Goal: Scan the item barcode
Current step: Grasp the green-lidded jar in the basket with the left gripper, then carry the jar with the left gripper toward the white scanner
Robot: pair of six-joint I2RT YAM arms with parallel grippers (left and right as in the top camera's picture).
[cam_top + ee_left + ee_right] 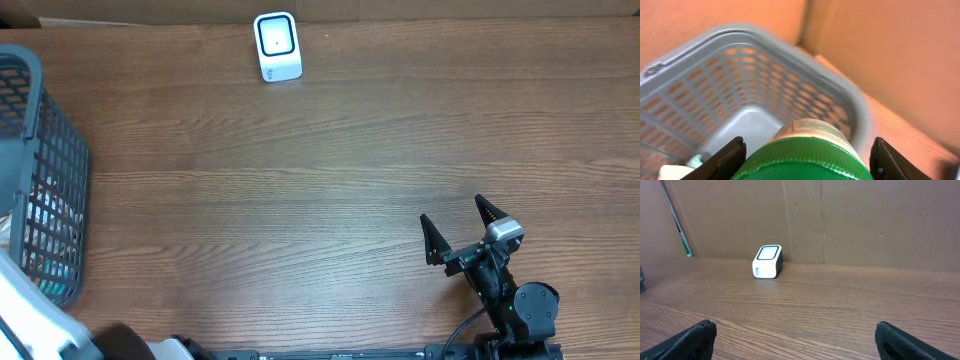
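The green-capped bottle (pixel 812 131) is clamped in the left claw (pixel 810 154), above the basket (pixel 700 65) at the left edge of the bench (pixel 300 200). It looks picked up. It has yet to be shown to the scanner (pixel 277 45). The right claw (pixel 452 210) rests spread wide, empty.

This is looking like a mock shop checkout: a barcode scanner (pixel 277 46) is standing well ahead of the right fingers (pixel 695 340), a grey shopping basket (pixel 740 75) is sitting below the left fingers (pixel 730 157), and cardboard (pixel 865 220) is backing the table (pixel 300 180).
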